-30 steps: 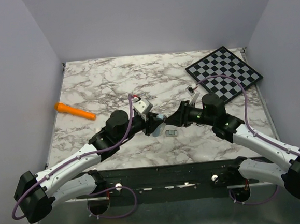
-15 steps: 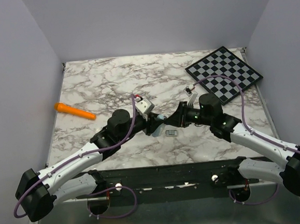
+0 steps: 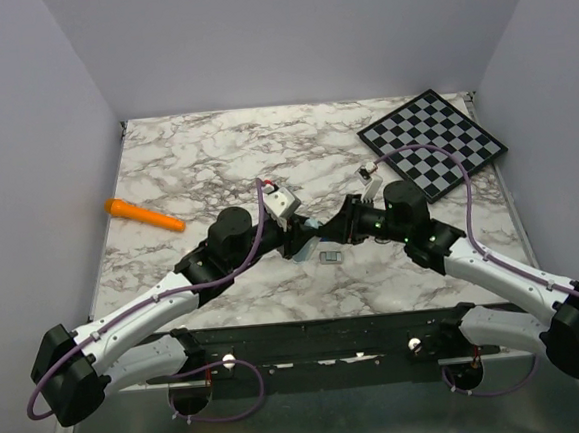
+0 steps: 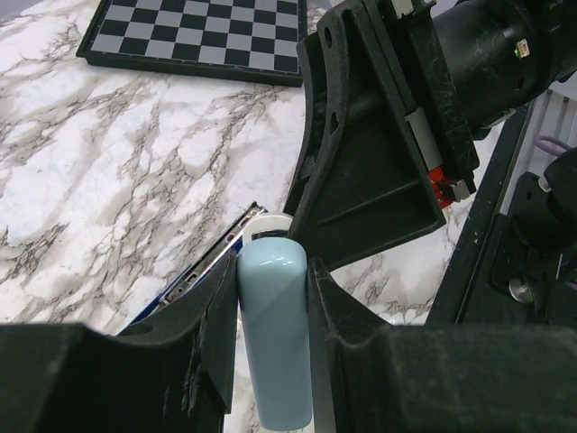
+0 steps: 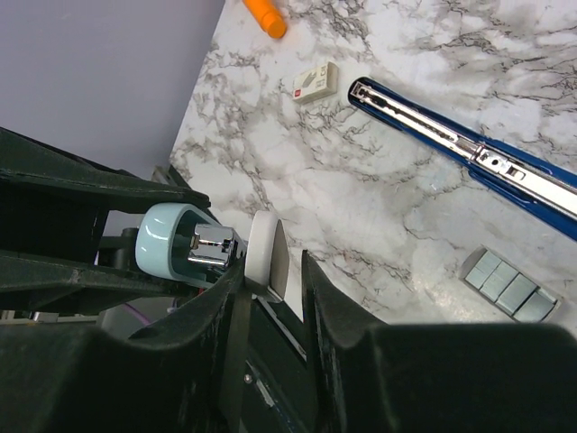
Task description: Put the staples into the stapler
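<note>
The stapler [image 3: 310, 224] hangs above the table's middle between both arms. My left gripper [image 4: 273, 271] is shut on its light blue top [image 4: 275, 334]. The dark blue thing with the silvery channel [image 5: 469, 149] lies on the marble, apart from the top. My right gripper [image 5: 270, 266] faces the left one, its jaws either side of the stapler's white end piece [image 5: 266, 248]. One finger touches that piece and a gap shows at the other finger. The staples [image 3: 331, 257], a small grey block, lie on the marble just below the grippers; they are also in the right wrist view [image 5: 509, 284].
A chessboard [image 3: 432, 143] lies at the back right corner. An orange pen-like stick [image 3: 144, 215] rests at the left. A small white block with a red mark [image 5: 315, 81] lies on the marble beyond the dark blue thing. Walls enclose the table on three sides.
Both grippers have drawn slightly closer together at the table's middle. The right jaws now sit round the stapler's white end. The staples have not moved.
</note>
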You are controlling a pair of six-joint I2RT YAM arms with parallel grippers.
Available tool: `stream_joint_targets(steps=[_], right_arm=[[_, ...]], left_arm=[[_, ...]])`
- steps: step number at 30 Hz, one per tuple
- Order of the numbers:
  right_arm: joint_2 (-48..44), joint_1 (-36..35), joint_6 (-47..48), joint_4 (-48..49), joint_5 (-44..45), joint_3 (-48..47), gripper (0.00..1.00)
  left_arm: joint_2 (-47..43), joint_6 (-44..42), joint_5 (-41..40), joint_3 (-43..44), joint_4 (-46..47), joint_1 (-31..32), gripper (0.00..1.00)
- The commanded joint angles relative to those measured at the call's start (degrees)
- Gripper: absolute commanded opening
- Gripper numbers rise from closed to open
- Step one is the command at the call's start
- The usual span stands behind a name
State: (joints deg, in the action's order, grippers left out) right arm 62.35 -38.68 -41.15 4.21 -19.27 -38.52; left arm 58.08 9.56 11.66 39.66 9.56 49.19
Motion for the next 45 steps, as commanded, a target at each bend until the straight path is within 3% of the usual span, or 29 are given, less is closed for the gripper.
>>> stream_joint_targets(steps=[1, 8, 11, 12, 15, 33, 45], right_arm=[[0.93, -0.35, -0.34, 2.56, 0.02, -1.64, 0.37], [1.20, -0.35, -1.83, 7.48, -2.17, 0.38, 0.36], [1.29, -0.26, -2.80, 7.57, -2.27, 0.55, 0.21], [1.11, -0.35, -3.32, 7.66, -1.66, 0.73, 0.10], [0.15, -0.35, -3.59, 7.75, -0.25, 1.17, 0.01], [-11.45, 2.64, -11.49, 8.01, 6.08, 3.72, 0.01], [-18.92, 4.05, -23.79, 12.66, 11.26, 7.41, 0.01]], left_arm=[[0.18, 0.72, 5.21, 2.53, 3.18, 0.29, 0.00], [-0.08, 1.25, 6.00, 2.70, 3.80, 0.29, 0.00], [-0.43, 1.69, 6.01, 2.53, 3.80, 0.38, 0.00], [-0.60, 1.86, 5.48, 2.35, 3.80, 0.38, 0.00], [-2.62, 2.92, 3.64, 0.87, 4.32, 0.29, 0.00], [-24.59, 11.61, -20.96, -16.26, 3.53, 0.03, 0.00], [-33.56, 26.73, -26.51, -28.66, 10.38, 0.03, 0.00]])
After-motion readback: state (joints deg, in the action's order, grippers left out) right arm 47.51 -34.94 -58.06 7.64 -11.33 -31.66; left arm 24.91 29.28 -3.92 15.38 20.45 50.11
